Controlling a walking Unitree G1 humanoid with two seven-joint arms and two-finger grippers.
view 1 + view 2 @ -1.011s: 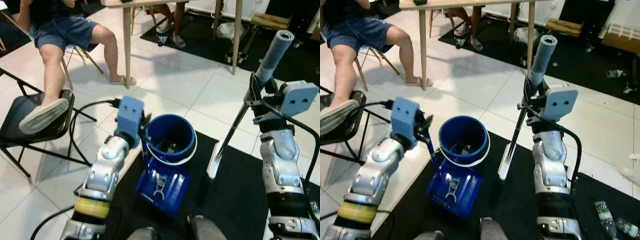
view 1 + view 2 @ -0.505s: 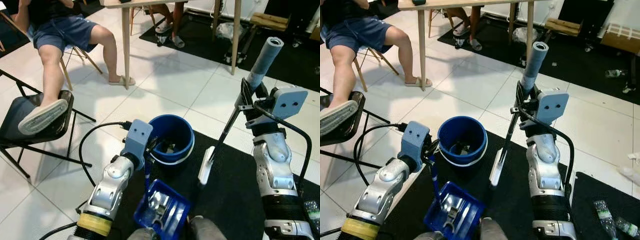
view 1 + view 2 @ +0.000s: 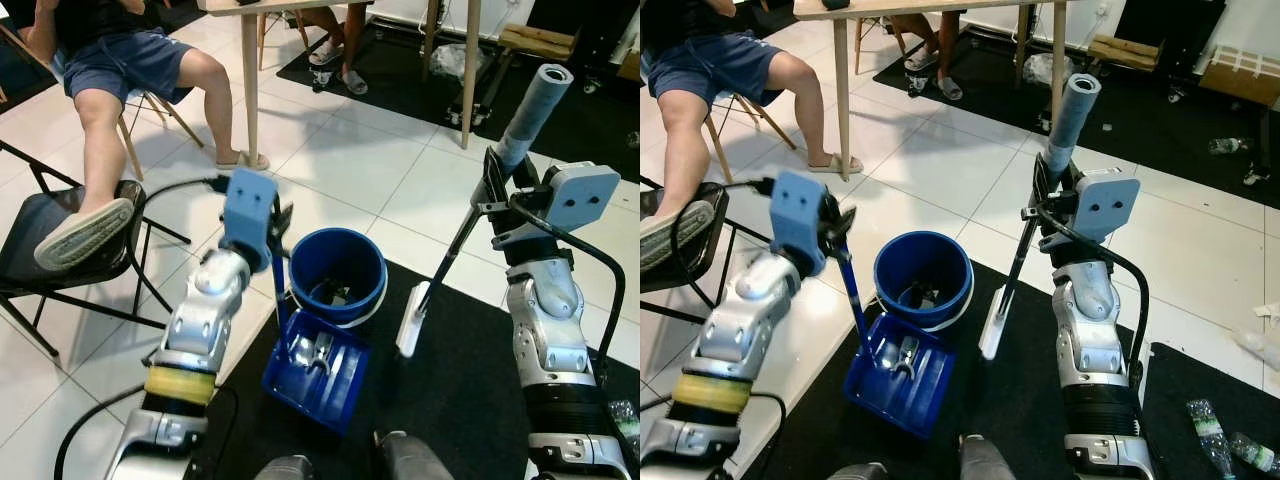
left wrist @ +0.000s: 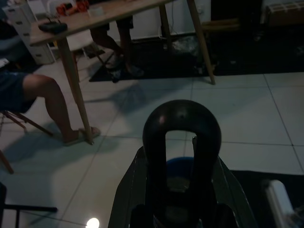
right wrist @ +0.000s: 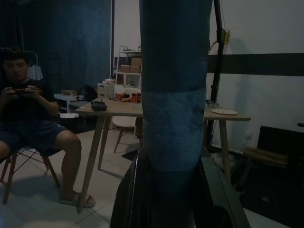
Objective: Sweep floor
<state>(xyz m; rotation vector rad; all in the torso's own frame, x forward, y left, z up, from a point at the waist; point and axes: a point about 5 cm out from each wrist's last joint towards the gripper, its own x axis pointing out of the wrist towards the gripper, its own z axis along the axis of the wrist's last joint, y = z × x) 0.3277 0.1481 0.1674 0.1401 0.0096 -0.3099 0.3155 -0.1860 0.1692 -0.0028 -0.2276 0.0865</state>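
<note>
Right gripper (image 3: 1048, 192) clamped on broom (image 3: 1035, 215), shaft slanting up and away, head down on black mat (image 3: 1020, 400) just right of blue bucket (image 3: 924, 280). Left gripper (image 3: 840, 222) closed on dustpan (image 3: 895, 373) handle, near upright, pan tilted at bucket's near side, debris inside. Beyond on white tiles: folding chair (image 3: 60, 240), seated person (image 3: 120, 70), wooden surface legs (image 3: 252, 90).
</note>
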